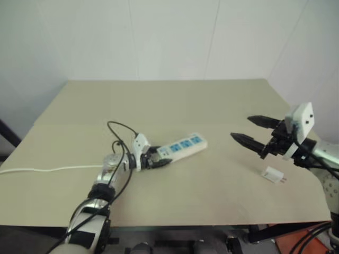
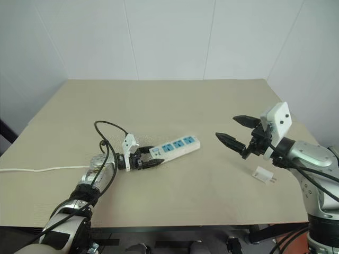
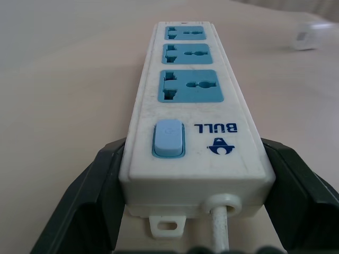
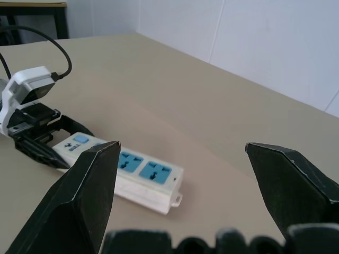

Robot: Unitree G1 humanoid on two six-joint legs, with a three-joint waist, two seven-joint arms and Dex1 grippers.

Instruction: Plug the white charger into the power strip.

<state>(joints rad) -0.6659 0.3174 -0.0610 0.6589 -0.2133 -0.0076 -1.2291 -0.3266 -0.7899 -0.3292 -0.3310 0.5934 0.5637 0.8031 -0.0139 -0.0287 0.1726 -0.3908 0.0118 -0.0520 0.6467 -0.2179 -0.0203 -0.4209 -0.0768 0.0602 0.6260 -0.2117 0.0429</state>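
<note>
The power strip (image 1: 184, 145), a long white bar with three blue sockets, lies on the tan table (image 1: 175, 100) near its middle. My left gripper (image 1: 154, 159) is shut on the strip's switch end, one black finger (image 3: 87, 198) on each long side, with the blue switch (image 3: 168, 138) between them. The white charger (image 1: 274, 175) lies flat on the table at the right, prongs toward the right edge. My right gripper (image 1: 241, 128) hovers open above the table, up and left of the charger, empty and pointing toward the strip (image 4: 139, 170).
The strip's thin white cord (image 1: 53, 169) runs left across the table and off its left edge. Black cables (image 1: 121, 138) loop over my left wrist. White walls stand behind the table and to its right.
</note>
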